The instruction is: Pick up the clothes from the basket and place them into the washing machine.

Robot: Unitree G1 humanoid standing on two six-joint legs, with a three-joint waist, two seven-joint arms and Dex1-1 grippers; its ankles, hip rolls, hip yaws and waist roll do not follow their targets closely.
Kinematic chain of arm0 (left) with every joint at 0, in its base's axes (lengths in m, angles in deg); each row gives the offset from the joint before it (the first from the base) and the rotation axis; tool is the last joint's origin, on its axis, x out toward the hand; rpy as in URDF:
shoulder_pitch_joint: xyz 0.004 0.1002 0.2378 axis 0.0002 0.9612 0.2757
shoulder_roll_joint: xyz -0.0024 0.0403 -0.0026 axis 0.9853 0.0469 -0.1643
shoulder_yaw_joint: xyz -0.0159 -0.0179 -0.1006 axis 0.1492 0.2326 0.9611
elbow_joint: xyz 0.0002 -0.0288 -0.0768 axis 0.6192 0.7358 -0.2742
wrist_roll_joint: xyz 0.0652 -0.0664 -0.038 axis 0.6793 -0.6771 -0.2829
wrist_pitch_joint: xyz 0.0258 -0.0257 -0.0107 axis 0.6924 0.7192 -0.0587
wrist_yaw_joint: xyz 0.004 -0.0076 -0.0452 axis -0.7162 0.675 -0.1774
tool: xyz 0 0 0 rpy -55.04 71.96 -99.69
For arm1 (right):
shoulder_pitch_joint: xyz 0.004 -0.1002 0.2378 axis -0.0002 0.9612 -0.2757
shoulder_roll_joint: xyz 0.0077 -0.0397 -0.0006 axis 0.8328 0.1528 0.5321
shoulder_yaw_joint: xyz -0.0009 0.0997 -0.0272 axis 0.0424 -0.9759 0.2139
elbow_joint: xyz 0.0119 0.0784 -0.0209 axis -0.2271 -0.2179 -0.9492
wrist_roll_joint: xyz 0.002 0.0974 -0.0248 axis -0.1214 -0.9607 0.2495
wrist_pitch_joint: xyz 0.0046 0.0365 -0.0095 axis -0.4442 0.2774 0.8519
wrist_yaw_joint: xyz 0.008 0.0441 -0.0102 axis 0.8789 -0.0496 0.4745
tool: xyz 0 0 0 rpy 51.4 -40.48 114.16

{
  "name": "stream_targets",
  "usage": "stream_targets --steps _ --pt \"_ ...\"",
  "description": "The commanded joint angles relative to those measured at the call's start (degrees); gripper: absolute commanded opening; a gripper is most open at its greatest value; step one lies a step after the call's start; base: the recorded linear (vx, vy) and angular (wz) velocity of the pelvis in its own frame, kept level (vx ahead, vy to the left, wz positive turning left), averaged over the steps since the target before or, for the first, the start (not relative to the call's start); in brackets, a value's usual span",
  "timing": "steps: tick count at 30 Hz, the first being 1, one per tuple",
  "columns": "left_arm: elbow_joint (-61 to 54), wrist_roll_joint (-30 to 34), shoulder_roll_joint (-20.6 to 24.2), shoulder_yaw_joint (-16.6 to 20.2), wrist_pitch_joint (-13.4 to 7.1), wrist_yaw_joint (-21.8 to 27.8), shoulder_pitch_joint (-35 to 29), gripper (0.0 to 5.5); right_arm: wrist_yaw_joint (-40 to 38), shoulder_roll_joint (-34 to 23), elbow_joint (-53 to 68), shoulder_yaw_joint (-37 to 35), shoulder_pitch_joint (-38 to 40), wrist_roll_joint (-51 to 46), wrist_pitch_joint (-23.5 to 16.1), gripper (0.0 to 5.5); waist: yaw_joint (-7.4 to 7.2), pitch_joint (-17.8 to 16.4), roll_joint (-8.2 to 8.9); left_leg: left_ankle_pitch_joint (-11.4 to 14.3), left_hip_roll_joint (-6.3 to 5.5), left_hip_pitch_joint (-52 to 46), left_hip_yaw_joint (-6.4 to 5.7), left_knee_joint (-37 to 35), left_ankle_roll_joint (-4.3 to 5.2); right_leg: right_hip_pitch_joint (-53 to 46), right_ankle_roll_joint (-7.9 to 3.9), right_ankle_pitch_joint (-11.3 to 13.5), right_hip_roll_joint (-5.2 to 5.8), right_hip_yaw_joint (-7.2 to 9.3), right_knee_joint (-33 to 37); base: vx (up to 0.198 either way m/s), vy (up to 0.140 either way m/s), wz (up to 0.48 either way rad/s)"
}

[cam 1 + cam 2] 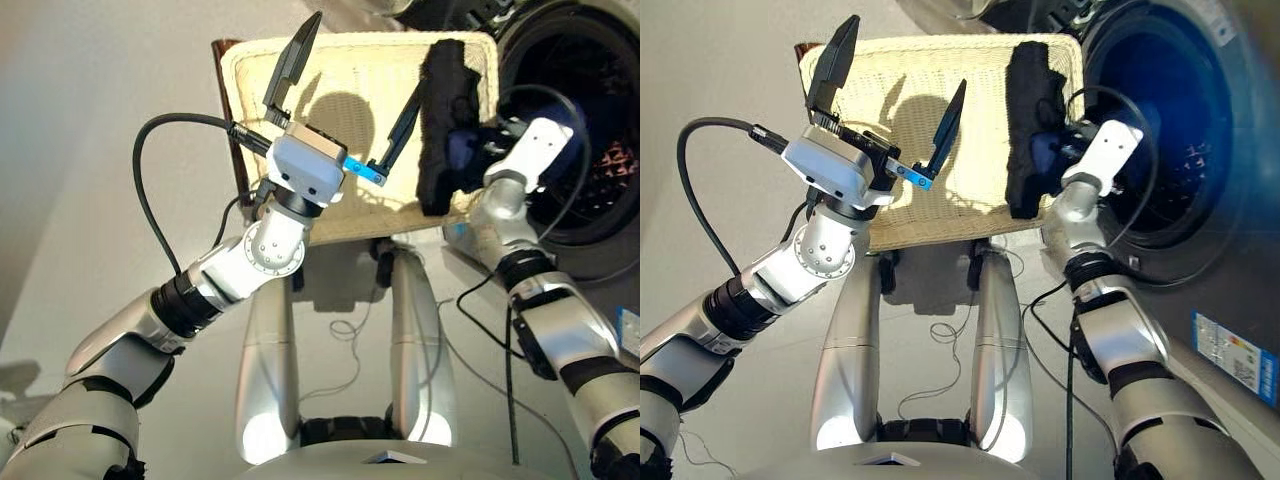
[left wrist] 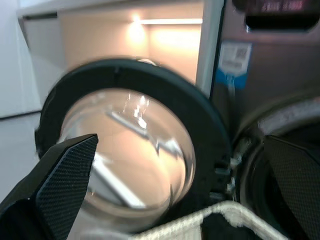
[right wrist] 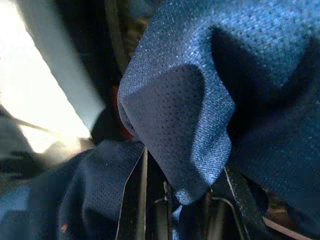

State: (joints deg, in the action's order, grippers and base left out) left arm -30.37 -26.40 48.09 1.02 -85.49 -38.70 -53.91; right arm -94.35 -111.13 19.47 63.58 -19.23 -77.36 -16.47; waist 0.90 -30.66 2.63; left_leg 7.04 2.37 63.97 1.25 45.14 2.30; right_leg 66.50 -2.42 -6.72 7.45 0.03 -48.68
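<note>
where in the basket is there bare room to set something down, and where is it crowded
Most of the basket is bare weave: the whole stretch from its left rim across to the black garment. The open left gripper hovers over that stretch. The crowded part is the right edge by the washing machine, where the black garment lies and the right gripper holds navy cloth.

Cream wicker on the basket (image 1: 940, 120), rough and matt, tight weave. The black garment (image 1: 1032, 125) lies fuzzy and dull on it. Navy cloth (image 3: 200, 100) shows a fine perforated mesh knit with a slight sheen. Glossy glass in the porthole door (image 2: 130, 150), matt black rim. Left gripper (image 1: 345, 85) fingers: textured matt black.
</note>
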Motion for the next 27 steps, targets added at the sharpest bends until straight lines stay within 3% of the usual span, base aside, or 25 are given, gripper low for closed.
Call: stream_targets --steps 1,10,21,22,23,24,27 --pt "-9.70 -1.35 0.25 2.59 -3.32 1.12 2.24 5.50 -1.93 -9.34 -0.51 -3.27 -1.39 -1.31 -1.21 0.00 -1.02 0.86 -4.02 0.75 0.35 0.58 -0.25 0.99 1.99 -0.40 -2.63 -1.60 -0.68 -1.75 0.12 0.000 0.000 0.000" --pt "-11.35 0.23 4.13 3.23 -2.18 0.37 3.15 5.50 -2.32 -17.61 -6.54 -4.65 -5.66 -4.28 -0.35 0.00 -1.43 0.86 -3.61 1.42 0.18 5.33 -0.34 3.69 2.03 4.59 -2.62 -2.44 -0.53 -1.59 -2.99 0.000 0.000 0.000" --pt "-12.55 1.50 6.83 3.21 -2.20 -1.52 2.35 5.50 -7.69 -22.49 -10.45 -5.79 -7.77 -2.43 0.09 0.00 -1.68 0.86 -3.02 1.91 -0.17 5.77 -0.73 4.78 1.85 5.30 -2.75 -3.02 -0.77 -1.52 -4.34 0.000 0.000 0.000" --pt "-12.27 1.57 6.90 3.21 -2.19 -1.73 2.41 5.50 -7.59 -22.34 -10.57 -5.94 -8.04 -2.90 -0.03 0.39 -1.69 0.86 -3.02 1.93 -0.13 5.69 -0.64 4.70 1.85 5.19 -2.73 -3.06 -0.83 -1.56 -4.25 0.000 0.000 0.000" --pt "-12.23 1.51 6.95 3.28 -2.17 -1.79 2.38 5.50 -7.45 -22.22 -10.51 -5.76 -8.23 -3.30 0.04 2.24 -1.65 0.86 -2.96 1.95 -0.08 5.62 -0.58 4.73 1.85 5.20 -2.71 -3.04 -0.89 -1.58 -4.28 0.000 0.000 0.000" --pt "-12.02 1.41 6.99 3.31 -2.18 -1.82 2.43 5.50 -7.05 -21.89 -10.62 -5.72 -8.43 -3.88 0.26 5.50 -1.65 0.86 -2.94 1.99 -0.06 5.61 -0.53 4.79 1.82 5.15 -2.69 -3.03 -0.95 -1.57 -4.30 0.000 0.000 0.000" --pt "-11.67 1.06 6.46 3.57 -2.05 -2.08 2.58 5.50 -5.92 -20.60 -10.63 -5.33 -9.12 -5.54 0.25 5.50 -1.65 0.86 -2.83 2.08 -0.09 5.65 -0.45 4.98 1.70 5.10 -2.64 -3.03 -1.08 -1.59 -4.40 0.000 0.000 0.000"
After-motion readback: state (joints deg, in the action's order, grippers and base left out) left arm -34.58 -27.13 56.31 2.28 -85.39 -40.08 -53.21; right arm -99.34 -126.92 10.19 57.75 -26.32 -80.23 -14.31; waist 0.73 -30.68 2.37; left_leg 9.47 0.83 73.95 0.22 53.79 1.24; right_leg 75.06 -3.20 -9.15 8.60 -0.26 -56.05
